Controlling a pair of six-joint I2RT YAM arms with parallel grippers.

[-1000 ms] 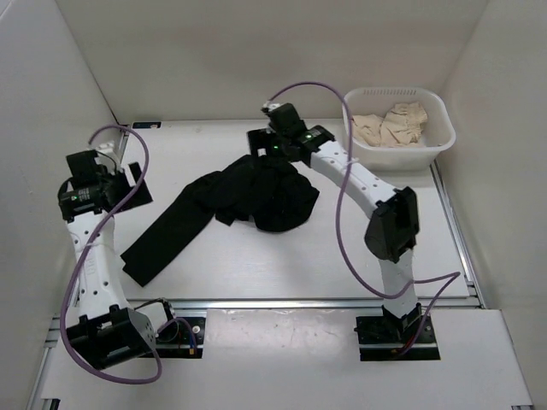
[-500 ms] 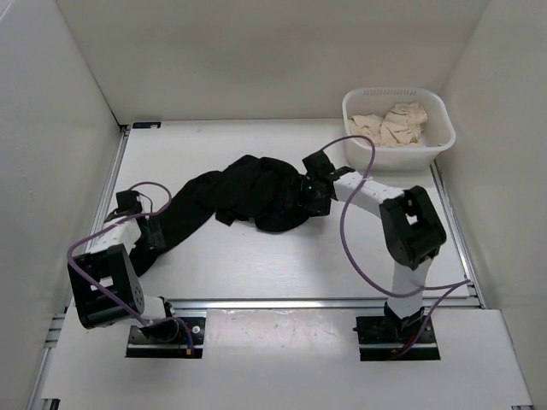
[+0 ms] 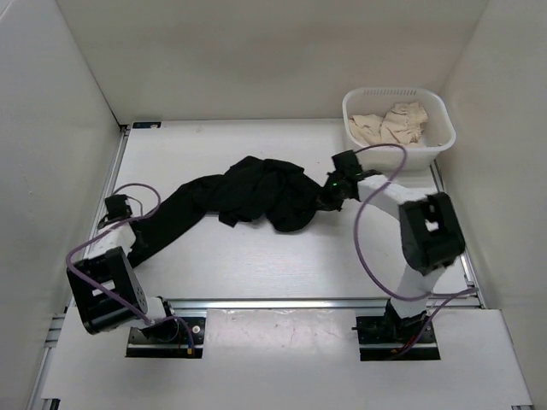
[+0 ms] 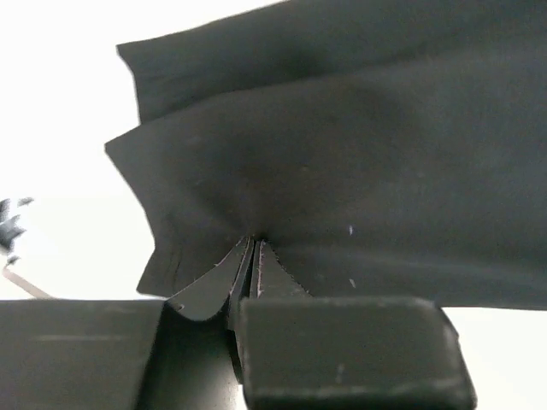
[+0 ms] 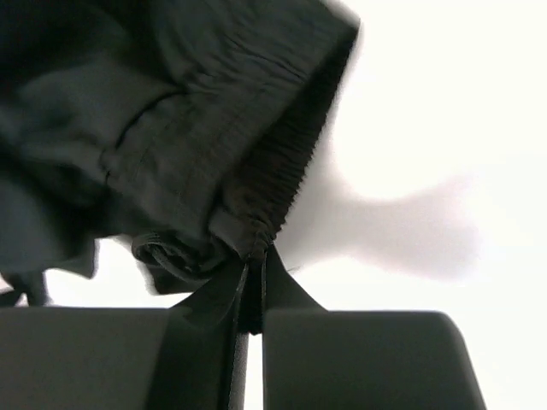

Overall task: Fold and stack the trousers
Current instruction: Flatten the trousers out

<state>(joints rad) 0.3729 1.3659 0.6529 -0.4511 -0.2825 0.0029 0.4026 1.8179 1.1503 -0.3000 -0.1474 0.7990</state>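
The black trousers lie in a crumpled band across the table, bunched in the middle, one leg running down to the left. My left gripper sits low at the leg's end and is shut on the hem of the trousers, the cloth puckering at the gripper. My right gripper is shut on the elastic waistband at the right end; in the right wrist view the gathered trousers pinch together at the gripper.
A white basket holding crumpled beige cloth stands at the back right, just beyond the right arm. White walls close in the table on the left, back and right. Purple cables loop from both arms.
Both arms came down from above onto the trousers. The left closed on the leg hem, the right on the waistband. The garment has been drawn a little longer and to the right.
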